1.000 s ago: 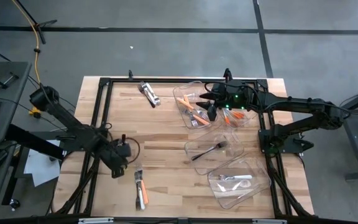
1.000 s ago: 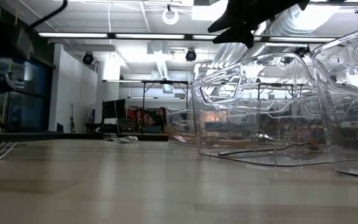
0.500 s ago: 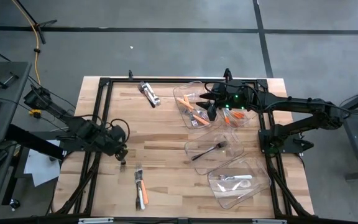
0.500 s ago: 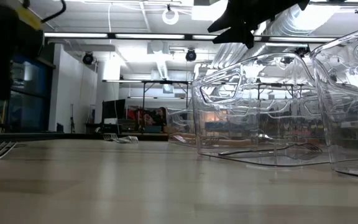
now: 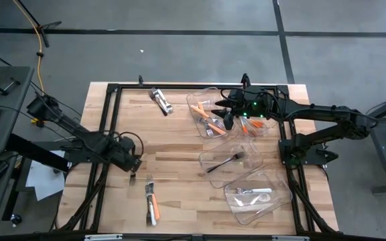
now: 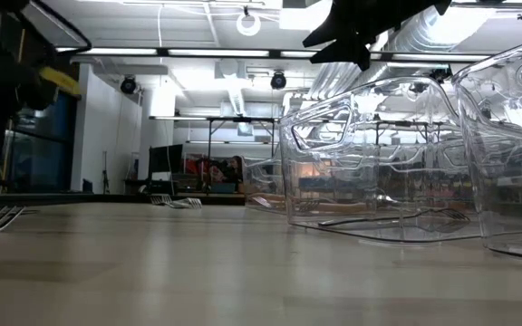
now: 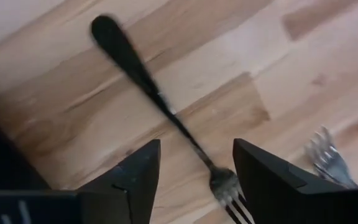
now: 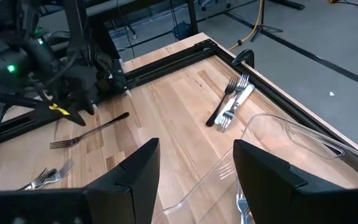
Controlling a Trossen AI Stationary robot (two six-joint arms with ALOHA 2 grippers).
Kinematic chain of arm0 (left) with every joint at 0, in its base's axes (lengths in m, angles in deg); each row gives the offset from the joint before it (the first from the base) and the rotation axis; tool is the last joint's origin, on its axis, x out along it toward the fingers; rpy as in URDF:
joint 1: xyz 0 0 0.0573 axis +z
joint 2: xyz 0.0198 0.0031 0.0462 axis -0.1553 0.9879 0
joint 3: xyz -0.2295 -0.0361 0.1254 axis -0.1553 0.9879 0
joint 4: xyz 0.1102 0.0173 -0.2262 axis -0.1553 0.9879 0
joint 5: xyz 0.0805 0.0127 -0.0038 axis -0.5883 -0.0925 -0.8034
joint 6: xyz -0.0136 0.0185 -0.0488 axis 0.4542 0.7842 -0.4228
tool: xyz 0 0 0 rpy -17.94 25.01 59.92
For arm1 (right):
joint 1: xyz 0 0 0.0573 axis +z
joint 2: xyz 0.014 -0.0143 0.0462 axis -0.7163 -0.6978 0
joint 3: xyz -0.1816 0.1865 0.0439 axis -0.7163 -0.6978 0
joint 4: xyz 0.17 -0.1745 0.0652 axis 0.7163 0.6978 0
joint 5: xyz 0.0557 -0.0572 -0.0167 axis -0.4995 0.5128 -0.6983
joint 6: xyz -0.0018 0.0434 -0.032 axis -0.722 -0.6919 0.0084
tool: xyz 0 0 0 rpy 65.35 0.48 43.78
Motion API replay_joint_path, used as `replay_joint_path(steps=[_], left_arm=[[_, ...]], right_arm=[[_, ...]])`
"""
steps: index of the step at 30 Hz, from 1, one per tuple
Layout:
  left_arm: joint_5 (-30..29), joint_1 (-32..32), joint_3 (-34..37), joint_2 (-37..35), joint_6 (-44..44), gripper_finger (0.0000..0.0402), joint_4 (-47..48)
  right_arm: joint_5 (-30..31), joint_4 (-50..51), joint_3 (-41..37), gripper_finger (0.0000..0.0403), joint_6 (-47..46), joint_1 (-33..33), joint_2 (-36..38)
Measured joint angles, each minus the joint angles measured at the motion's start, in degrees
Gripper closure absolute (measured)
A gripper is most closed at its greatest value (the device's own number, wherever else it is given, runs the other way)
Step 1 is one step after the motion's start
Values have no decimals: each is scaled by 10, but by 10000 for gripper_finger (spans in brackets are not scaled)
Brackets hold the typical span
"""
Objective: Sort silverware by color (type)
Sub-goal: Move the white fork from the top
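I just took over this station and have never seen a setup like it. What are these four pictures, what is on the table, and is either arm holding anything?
Two dark robot arms work at a wooden table.

The overhead picture shows everything. The low picture looks level across the tabletop. The other two come from cameras on each arm's wrist.

The left gripper hangs low over a dark-handled fork on bare wood, fingers open on either side of it, gripping nothing. The right gripper hovers open and empty over the bin of orange-handled pieces.

Two more clear bins hold a dark fork and white-handled pieces. Loose cutlery lies near the front edge and at the back.
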State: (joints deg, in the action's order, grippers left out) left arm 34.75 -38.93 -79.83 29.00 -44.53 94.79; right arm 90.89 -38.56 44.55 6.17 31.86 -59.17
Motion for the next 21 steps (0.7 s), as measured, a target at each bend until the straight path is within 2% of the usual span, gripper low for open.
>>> replay_joint_path(steps=[3, 11, 17, 21], left_arm=[[8, 0, 0, 35, -54, 207, -3], [18, 0, 0, 120, -120, 218, -50], [32, 0, -1, 168, -124, 228, -129], [43, -1, -4, 194, -119, 239, -127]], right_arm=[[0, 0, 0, 214, 0, 0, 0], [0, 0, 0, 214, 0, 0, 0], [0, 1, 0, 214, 0, 0, 0], [0, 7, 0, 214, 0, 0, 0]])
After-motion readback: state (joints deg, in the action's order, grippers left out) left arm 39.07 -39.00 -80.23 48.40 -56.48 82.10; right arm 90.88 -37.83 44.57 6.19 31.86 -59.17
